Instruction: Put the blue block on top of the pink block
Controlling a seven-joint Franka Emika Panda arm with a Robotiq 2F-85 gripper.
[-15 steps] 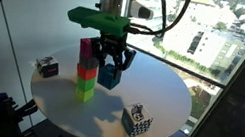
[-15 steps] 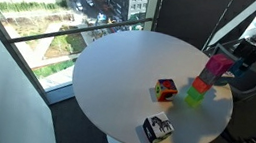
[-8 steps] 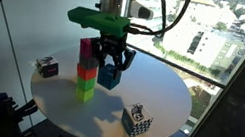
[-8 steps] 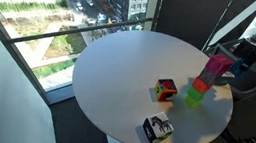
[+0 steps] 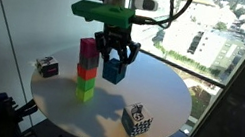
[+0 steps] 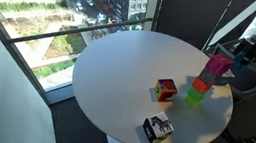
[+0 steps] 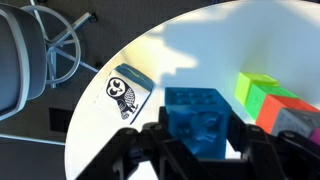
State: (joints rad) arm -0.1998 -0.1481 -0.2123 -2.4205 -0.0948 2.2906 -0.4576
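The black two-finger pincer hangs under its green mount with the jaws closed to a block's width on the blue block, a small plain teal-blue plastic cube. In the wrist view the dark fingers press on two opposite faces of the cube, which fills the gap between them and is clear of the tabletop.

The pink block, a plain magenta cube, lies at about ten o'clock from the pincer in an exterior view. It tops a stack, with a red-orange cube further down and a bright green cube at the base. The held cube is just beside this stack and not touching it. Its underside looks lower than the pink top, so I judge it must rise first and then shift towards nine o'clock.

Farther out on the round white table stand a black-and-white patterned cube at five o'clock and another at eight o'clock.
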